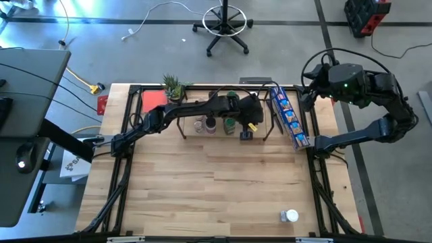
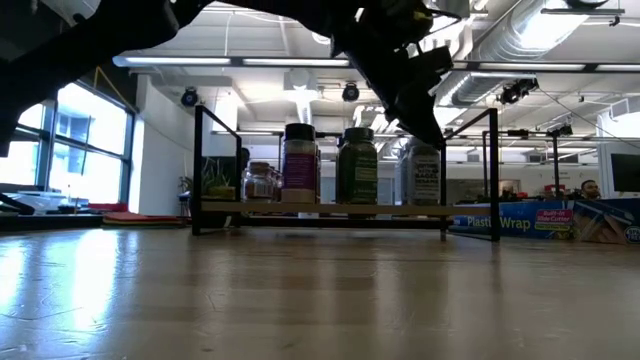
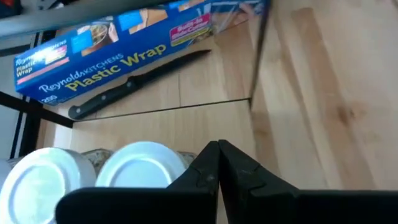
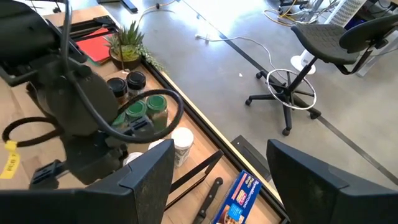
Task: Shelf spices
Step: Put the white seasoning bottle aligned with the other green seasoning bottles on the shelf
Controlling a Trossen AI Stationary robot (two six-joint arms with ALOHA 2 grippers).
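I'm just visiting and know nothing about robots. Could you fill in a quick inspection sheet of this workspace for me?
Surface: light-wood table, mostly bare in front.
Job's things: spice jars standing in a row on the shelf; one white-lidded jar lies apart near the front edge.
Clutter: plastic wrap box, black knife, potted plant, red square.
Hands: left hand shut, empty, over the shelf; right hand open, at the table's right edge.
Cables: loose cables on floor.
Surroundings: office chair.

Open-plan lab: exposed ceiling ducts [image 2: 520,30], office chair [image 1: 225,23], floor cables [image 1: 152,17].
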